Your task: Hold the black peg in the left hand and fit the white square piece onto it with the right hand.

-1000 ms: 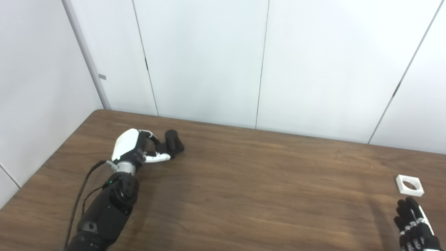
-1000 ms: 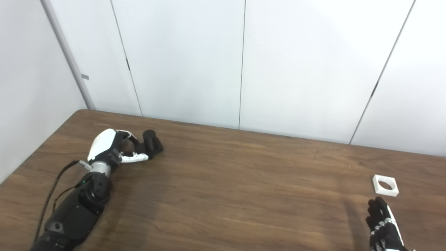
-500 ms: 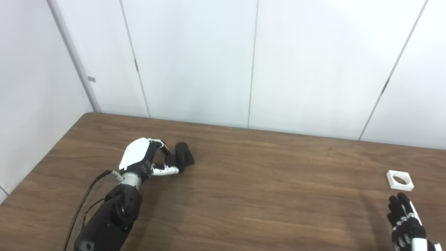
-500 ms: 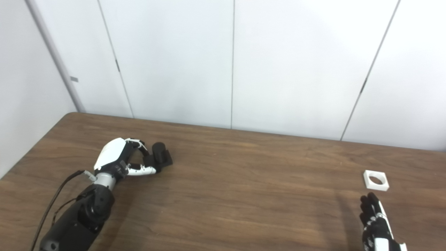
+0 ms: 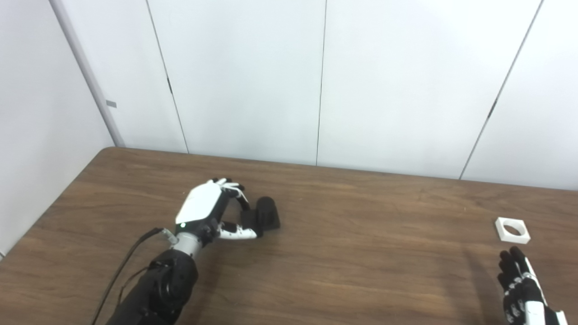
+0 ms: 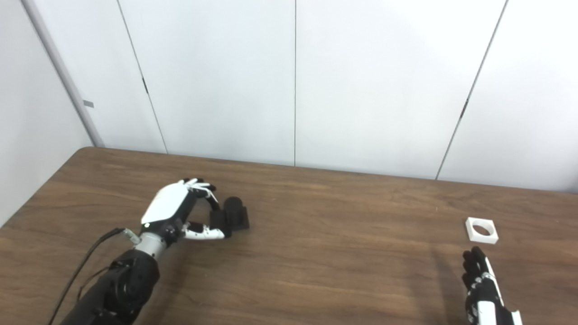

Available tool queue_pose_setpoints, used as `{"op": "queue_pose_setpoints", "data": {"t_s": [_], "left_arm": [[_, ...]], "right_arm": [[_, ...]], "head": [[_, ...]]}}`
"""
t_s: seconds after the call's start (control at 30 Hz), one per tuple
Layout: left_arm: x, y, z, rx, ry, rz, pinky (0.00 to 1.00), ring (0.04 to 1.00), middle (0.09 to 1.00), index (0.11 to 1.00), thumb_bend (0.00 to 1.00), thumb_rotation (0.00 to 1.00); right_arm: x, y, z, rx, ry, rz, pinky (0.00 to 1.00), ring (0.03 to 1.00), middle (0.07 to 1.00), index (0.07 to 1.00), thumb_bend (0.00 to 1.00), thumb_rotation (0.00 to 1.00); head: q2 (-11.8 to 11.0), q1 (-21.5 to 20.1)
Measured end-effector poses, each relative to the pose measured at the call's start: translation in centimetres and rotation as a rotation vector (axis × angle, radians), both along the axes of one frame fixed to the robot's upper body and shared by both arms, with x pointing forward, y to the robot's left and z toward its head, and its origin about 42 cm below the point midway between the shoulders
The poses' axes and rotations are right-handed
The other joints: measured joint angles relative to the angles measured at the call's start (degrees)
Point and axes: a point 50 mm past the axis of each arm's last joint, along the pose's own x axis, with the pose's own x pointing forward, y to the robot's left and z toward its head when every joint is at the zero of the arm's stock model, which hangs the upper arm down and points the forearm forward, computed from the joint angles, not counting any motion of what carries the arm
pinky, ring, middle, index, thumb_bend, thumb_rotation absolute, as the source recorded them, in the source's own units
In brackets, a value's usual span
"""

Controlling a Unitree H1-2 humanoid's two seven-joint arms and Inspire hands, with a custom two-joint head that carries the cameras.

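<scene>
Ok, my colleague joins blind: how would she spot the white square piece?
Start at the brown wooden table and go to its right end. Just beyond the right hand's fingertips lies the white square piece, flat, the only white object there, with a round hole through its middle.

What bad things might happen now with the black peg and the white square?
The left hand pinches the peg only at its fingertips, so the peg may slip or tip on the table. The square lies flat near the table's right side, and the open right hand reaching for it might nudge it further away instead of picking it up.
</scene>
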Motion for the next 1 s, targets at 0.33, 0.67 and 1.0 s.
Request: {"op": "queue_pose_setpoints", "data": {"t_s": [0.33, 0.67, 1.0], "left_arm": [[-2.3, -3.3, -0.7, -0.003, 0.034, -0.085, 1.00, 0.923, 0.811, 0.484, 0.52, 0.05], [-4.4, -6.4, -1.2, -0.037, 0.051, -0.153, 1.00, 0.920, 0.802, 0.484, 0.52, 0.05], [-6.6, -8.4, -2.5, -0.034, 0.113, -0.193, 1.00, 0.907, 0.801, 0.485, 0.52, 0.06]], "right_arm": [[0.0, 0.1, 0.0, -0.015, 0.004, 0.001, 1.00, 0.972, 0.955, 0.968, 0.47, 0.99], [0.1, 0.4, 0.0, -0.015, 0.000, 0.008, 1.00, 0.960, 0.929, 0.962, 0.42, 0.97], [0.2, 1.1, 0.1, -0.010, 0.007, 0.008, 0.99, 0.950, 0.928, 0.950, 0.46, 0.94]], "head": [[1.2, -1.8], [2.6, -5.1], [4.4, -7.3]]}}
